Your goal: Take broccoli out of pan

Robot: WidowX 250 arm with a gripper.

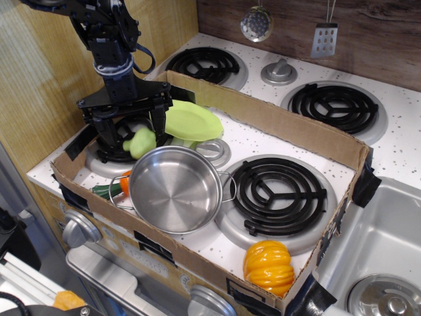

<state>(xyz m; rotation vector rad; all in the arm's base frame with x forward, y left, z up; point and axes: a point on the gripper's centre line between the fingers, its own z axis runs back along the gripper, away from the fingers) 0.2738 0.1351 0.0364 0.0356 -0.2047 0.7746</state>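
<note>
Hand [133,131] releases the broccoli [140,141] beside the emptied pan [175,187]; seemingly light, rigid plastic, best pinched at its lumpy head.

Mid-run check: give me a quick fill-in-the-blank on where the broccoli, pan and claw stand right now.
1. The pan holds ____ inside it.
2. The broccoli sits between the fingers of the ____, over the front-left burner.
3. The plate behind the pan is coloured ____.
4. The orange squash lies in the box's front ____ corner as the picture shows it.

Missing words: nothing; claw; lime green; right
</note>
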